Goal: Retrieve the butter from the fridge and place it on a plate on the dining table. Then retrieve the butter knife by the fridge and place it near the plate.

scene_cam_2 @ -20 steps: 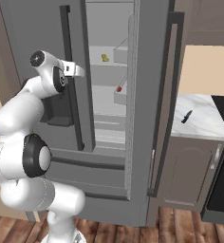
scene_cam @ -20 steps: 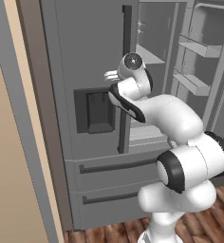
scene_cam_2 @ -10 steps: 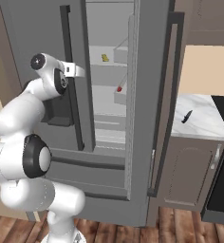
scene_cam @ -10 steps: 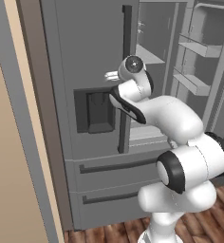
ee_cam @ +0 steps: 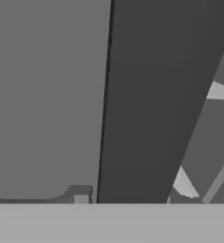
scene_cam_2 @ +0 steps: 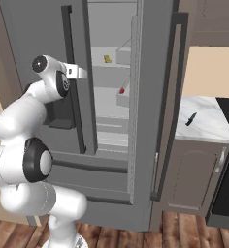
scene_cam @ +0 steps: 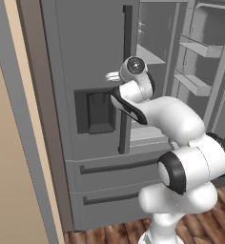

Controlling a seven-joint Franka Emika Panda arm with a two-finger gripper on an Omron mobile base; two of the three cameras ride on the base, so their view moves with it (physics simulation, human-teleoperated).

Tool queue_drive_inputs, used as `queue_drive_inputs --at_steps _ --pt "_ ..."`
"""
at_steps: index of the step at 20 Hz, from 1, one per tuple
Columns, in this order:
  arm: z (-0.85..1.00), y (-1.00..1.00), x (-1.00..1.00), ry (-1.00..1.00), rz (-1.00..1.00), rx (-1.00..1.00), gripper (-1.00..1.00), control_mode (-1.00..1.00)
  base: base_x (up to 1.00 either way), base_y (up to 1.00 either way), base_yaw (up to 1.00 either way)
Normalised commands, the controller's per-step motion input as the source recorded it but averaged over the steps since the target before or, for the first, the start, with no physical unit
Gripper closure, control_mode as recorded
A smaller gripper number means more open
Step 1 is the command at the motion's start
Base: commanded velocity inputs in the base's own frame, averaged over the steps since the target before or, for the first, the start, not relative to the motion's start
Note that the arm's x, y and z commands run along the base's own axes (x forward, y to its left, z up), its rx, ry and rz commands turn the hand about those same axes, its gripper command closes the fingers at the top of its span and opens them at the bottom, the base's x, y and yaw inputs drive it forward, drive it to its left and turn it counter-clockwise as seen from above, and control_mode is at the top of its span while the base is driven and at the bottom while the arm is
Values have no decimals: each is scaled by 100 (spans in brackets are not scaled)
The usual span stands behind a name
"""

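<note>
The fridge (scene_cam: pixel 86 57) is cut off by the top edge of both base views, so its upper part cannot be seen. In the left base view the gripper's fingers show to the left of the arm's wrist, in front of the fridge door (whether they clasp the dark vertical handle (scene_cam: pixel 127 43) cannot be told). In the hand view that handle (ee_cam: pixel 152 95) runs from the top edge down to a light grey band across the bottom. In the right base view the butter (scene_cam_2: pixel 107 59) is a tiny yellow speck, the red item (scene_cam_2: pixel 122 90) likewise too small to identify, and the small dark object (scene_cam_2: pixel 190 118) on the marble table (scene_cam_2: pixel 208 127) at right is too small to name.
</note>
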Motion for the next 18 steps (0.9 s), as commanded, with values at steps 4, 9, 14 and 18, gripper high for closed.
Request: queue_drive_inputs --at_steps 4,9,14,18 --pt "0 7 -11 0 -1 0 100 -100 0 0 0" --pt "2 12 -59 -1 -19 0 100 -100 0 0 0" --pt "13 43 -91 0 -33 0 100 -100 0 0 0" --pt "6 71 -85 0 -39 0 100 -100 0 0 0"
